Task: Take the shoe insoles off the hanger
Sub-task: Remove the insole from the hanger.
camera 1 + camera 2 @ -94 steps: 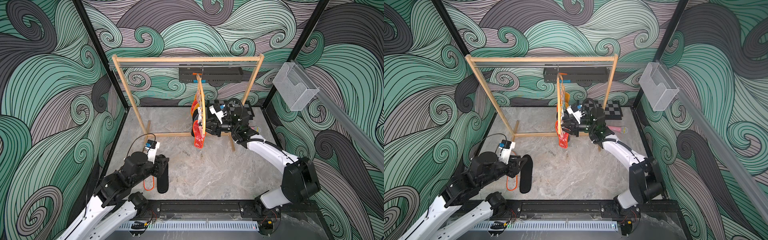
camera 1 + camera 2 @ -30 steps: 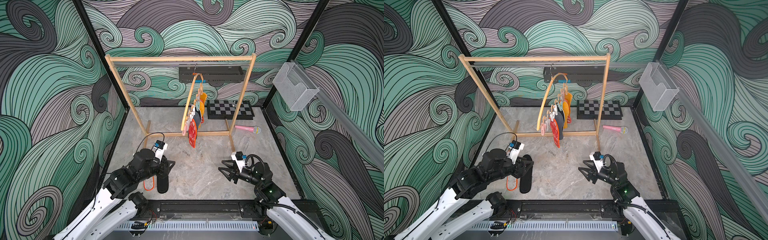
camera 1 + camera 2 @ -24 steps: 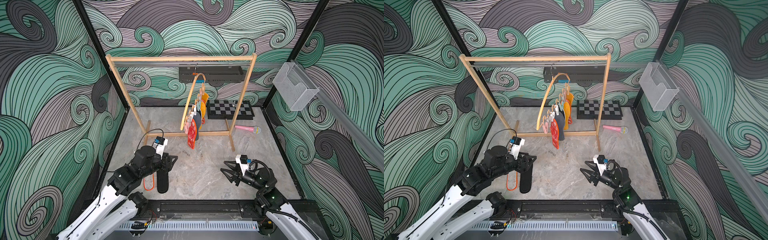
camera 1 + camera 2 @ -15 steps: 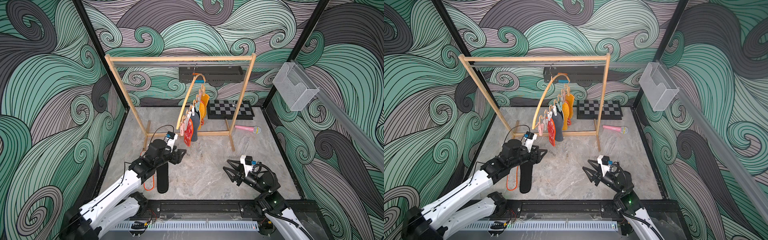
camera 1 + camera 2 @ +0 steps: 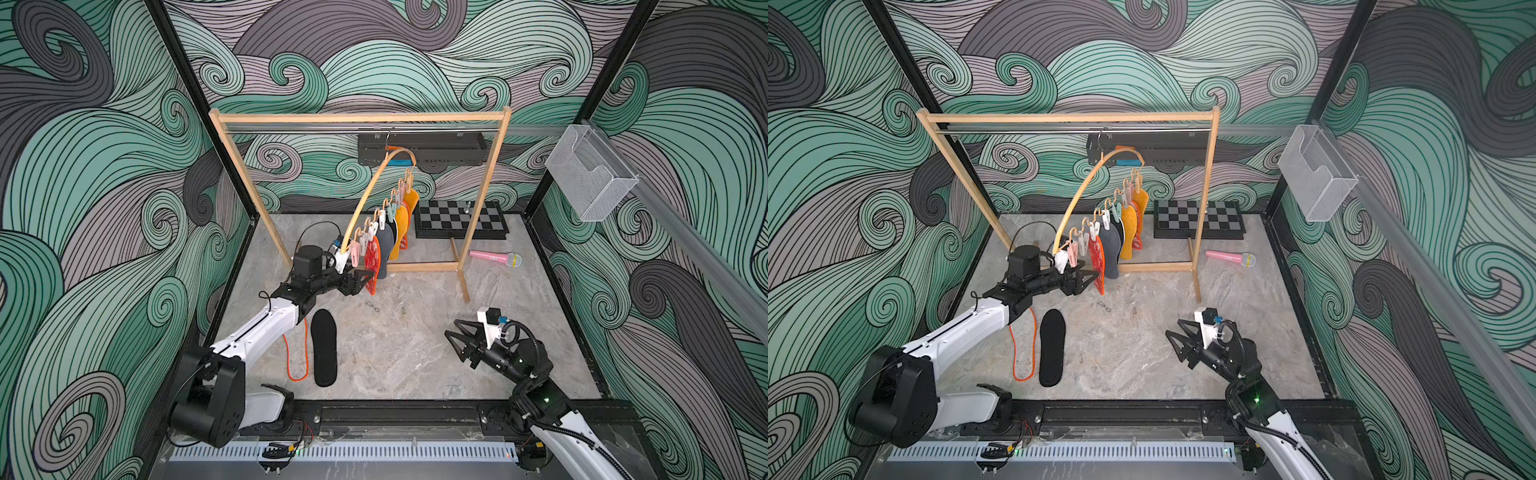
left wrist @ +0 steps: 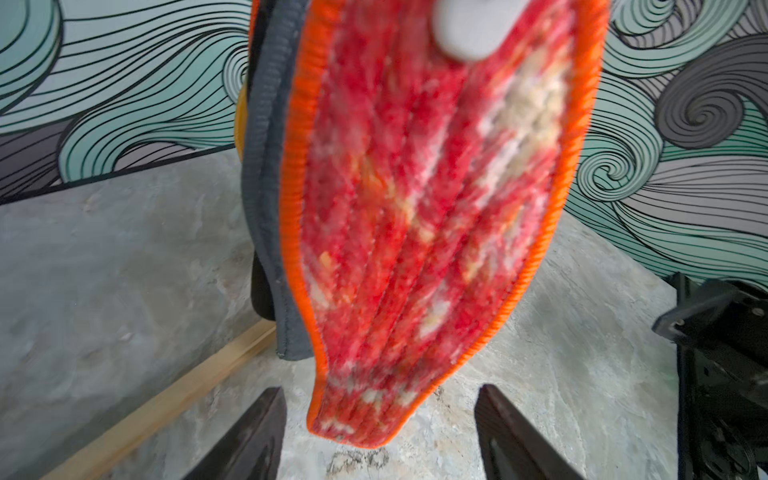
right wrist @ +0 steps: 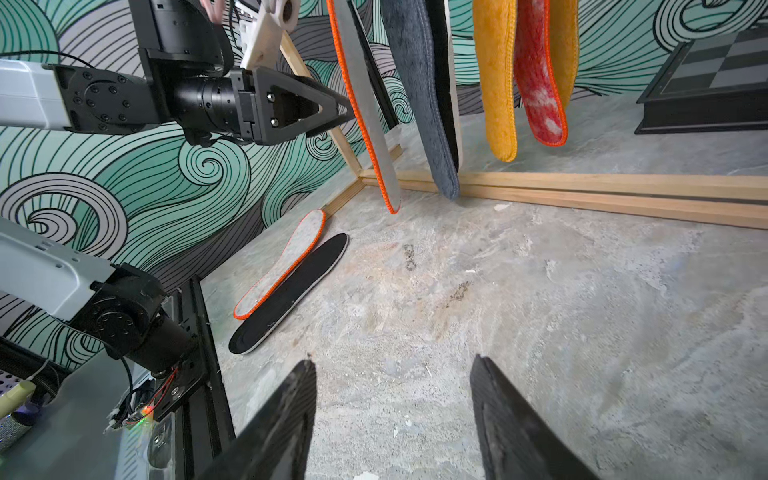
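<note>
Nearest the front edge, the right gripper [image 5: 451,328] hovers low over the grey marbled bench [image 5: 415,353], its black jaws apart with only bare stone between them in the right wrist view.

Across the bench on the left side lie two loose insoles, side by side and with a narrow gap between them: a flat black foot-shaped insole [image 5: 1052,349] and a pale insole with orange edging [image 7: 282,266].

Just beyond them the left gripper [image 5: 1096,272] reaches level toward the row of hanging insoles. Its jaws stand apart. In the left wrist view the lower tip of a red-white mottled insole with an orange rim [image 6: 415,208] hangs between the two fingers [image 6: 257,436] with a gap on either side, so nothing is clamped.

That insole is the nearest of six pegged to the light wooden arched hanger [image 5: 365,195], whose metal hook sits on the rail of the tall wooden rack frame [image 5: 361,118]. The hanger is turned so that one end points at the left arm.

Behind the mottled insole come a dark grey one [image 5: 384,249], a black one, a mustard yellow one [image 5: 401,232], a second red mottled one [image 7: 540,83] and a second mustard one [image 5: 410,199], all hanging toe-down from pastel clothespegs [image 5: 355,253].

Farthest back lie a black chessboard [image 5: 461,218] and a pink toy microphone [image 5: 494,258].
</note>
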